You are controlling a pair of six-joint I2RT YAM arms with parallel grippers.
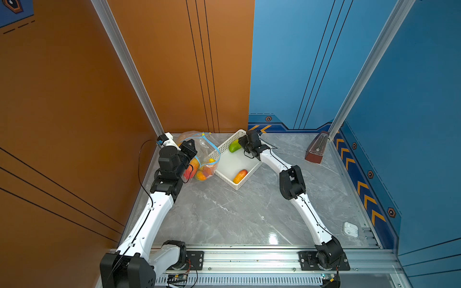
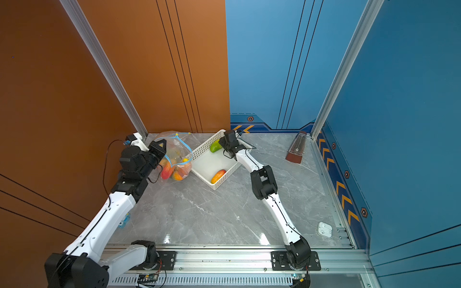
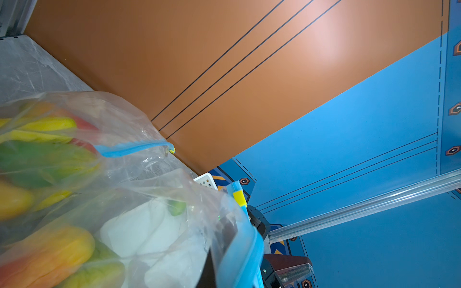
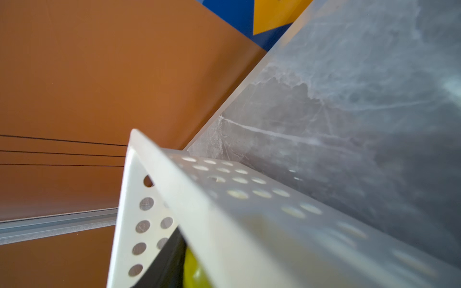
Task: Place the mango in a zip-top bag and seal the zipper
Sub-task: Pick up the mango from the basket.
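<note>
My left fingers [image 1: 190,147] are pinched shut on the bag [image 1: 207,152] rim at far left, propping its mouth open toward the basket [image 1: 230,163]. My right fingers [image 1: 242,142] sit at the green mango [image 1: 234,145] in the basket's far corner. Can't tell if they've actually got it.

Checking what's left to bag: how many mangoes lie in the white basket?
2. A green mango in the white basket's far corner, beside the right arm; an orange-red mango near its front corner. The arm covers part of the basket, so another may be hidden.
</note>
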